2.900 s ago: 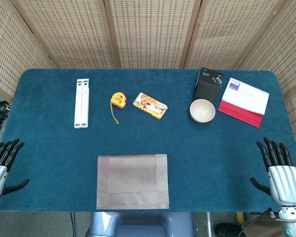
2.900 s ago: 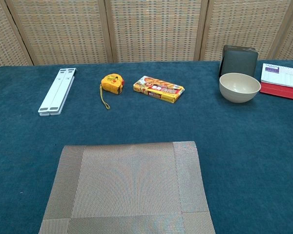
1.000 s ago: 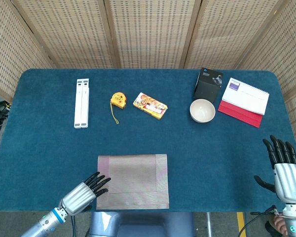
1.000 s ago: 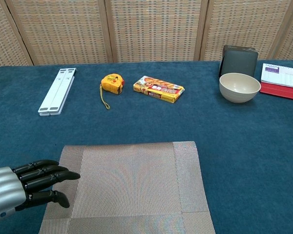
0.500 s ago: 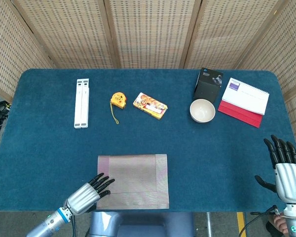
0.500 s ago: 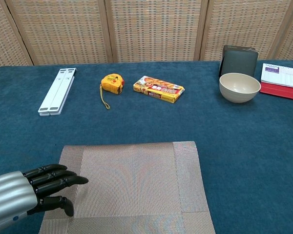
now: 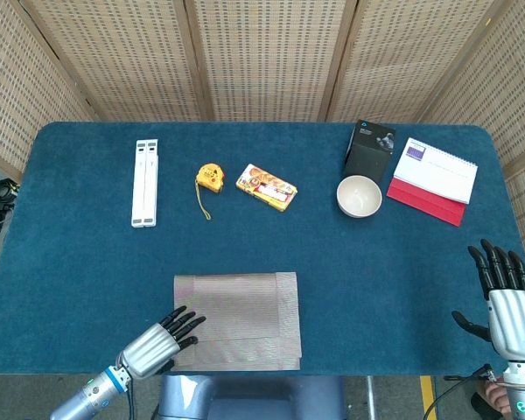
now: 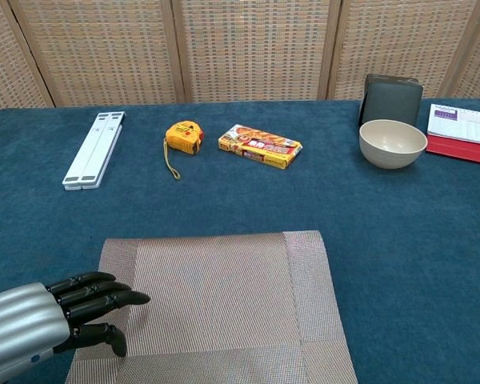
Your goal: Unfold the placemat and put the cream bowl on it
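Observation:
A folded grey-brown woven placemat [image 7: 238, 319] [image 8: 212, 308] lies at the table's near edge. My left hand [image 7: 157, 344] [image 8: 52, 322] rests at its near left corner, fingers stretched onto the mat and the thumb at its edge. Whether it pinches the mat is not clear. The cream bowl [image 7: 359, 196] [image 8: 393, 143] stands upright at the far right, empty. My right hand [image 7: 507, 304] hovers open near the table's right front corner, far from the bowl, and shows only in the head view.
Along the back sit a white folding stand [image 7: 145, 182], a yellow tape measure [image 7: 209, 179], a snack box [image 7: 266, 187], a black box [image 7: 369, 150] right behind the bowl, and a red-and-white desk calendar [image 7: 432, 179]. Wicker screens close the back.
My left hand came in from the left edge to the mat's near left corner. The mat has shifted very slightly. The right hand drifted a little to the right.

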You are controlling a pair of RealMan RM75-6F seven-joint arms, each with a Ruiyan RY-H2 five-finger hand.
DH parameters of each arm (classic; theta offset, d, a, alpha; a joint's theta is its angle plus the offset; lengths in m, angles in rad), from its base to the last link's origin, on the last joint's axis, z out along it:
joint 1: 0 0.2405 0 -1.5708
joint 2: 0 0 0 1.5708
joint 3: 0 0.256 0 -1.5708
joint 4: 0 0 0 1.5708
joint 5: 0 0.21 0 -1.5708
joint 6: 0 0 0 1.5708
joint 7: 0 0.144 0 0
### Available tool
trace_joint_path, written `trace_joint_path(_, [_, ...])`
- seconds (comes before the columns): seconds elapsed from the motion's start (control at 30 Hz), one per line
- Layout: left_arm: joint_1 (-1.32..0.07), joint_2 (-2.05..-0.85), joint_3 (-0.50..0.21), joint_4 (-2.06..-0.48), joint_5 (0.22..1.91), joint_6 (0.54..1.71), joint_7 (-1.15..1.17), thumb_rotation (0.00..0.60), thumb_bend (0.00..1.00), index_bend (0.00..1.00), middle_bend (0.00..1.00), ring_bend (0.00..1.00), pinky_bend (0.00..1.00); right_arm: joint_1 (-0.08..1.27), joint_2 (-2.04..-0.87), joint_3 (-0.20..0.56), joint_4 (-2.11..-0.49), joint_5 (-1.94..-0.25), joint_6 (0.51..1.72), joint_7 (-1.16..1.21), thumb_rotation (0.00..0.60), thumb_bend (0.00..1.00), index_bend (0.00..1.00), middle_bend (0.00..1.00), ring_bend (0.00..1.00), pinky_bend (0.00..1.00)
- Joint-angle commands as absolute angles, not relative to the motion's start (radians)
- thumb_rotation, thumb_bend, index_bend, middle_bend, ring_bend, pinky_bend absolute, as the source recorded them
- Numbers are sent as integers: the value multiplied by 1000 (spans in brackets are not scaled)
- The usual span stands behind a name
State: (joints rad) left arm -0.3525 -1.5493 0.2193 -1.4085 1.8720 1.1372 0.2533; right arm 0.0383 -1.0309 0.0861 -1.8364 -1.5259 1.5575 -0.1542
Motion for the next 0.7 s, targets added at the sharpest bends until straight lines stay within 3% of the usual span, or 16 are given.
trace_joint_path(0.03, [-357, -1550, 224, -1408, 1869, 1132, 248, 600, 395, 295, 0, 0, 0, 38, -1031, 86, -1836, -1526, 1557, -154, 600, 0, 50, 0, 0, 0])
trace_joint_path(0.27, [-360, -1550, 230, -1406, 1865, 1136, 244, 600, 438, 317, 0, 0, 0, 39, -1029, 84, -1838, -1529, 1555, -152, 600, 0, 50, 0, 0, 0])
trace_joint_path(0.53, [-362, -1559, 234, -1397, 1862, 1144, 241, 600, 438, 489, 0, 0, 0, 39, -1029, 84, -1838, -1529, 1555, -149, 600, 0, 50, 0, 0, 0])
trace_joint_path(0.7, [-362, -1562, 237, -1397, 1859, 1146, 244, 600, 472, 516, 0, 0, 0, 38, -1028, 83, -1839, -1530, 1555, -147, 600, 0, 51, 0, 0, 0])
